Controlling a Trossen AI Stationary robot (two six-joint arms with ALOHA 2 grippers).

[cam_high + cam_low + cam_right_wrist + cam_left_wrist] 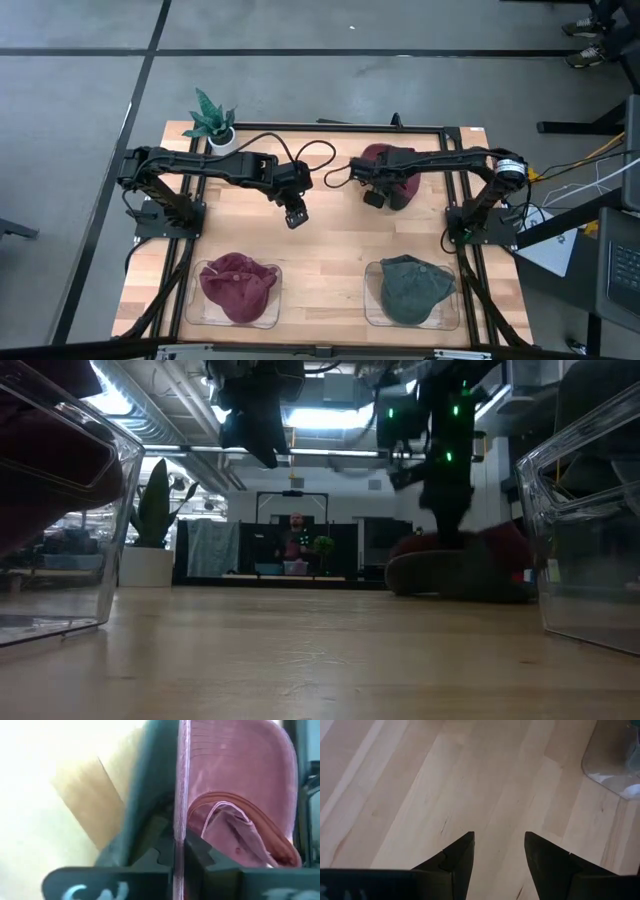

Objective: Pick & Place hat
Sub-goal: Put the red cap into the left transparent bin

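Two dark fingers of my right gripper point(375, 198) are clamped on the brim edge of the maroon fabric cap point(398, 170), with a green cap beneath it on the pale wooden table point(330, 250). My left gripper point(499, 851) hangs beside it over bare wood, fingers apart and holding nothing.

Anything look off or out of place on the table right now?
Nothing stands out. The maroon hat and the green hat sit in their clear bins. The right gripper is shut on a second maroon hat's brim; the left gripper hangs open over bare wood.
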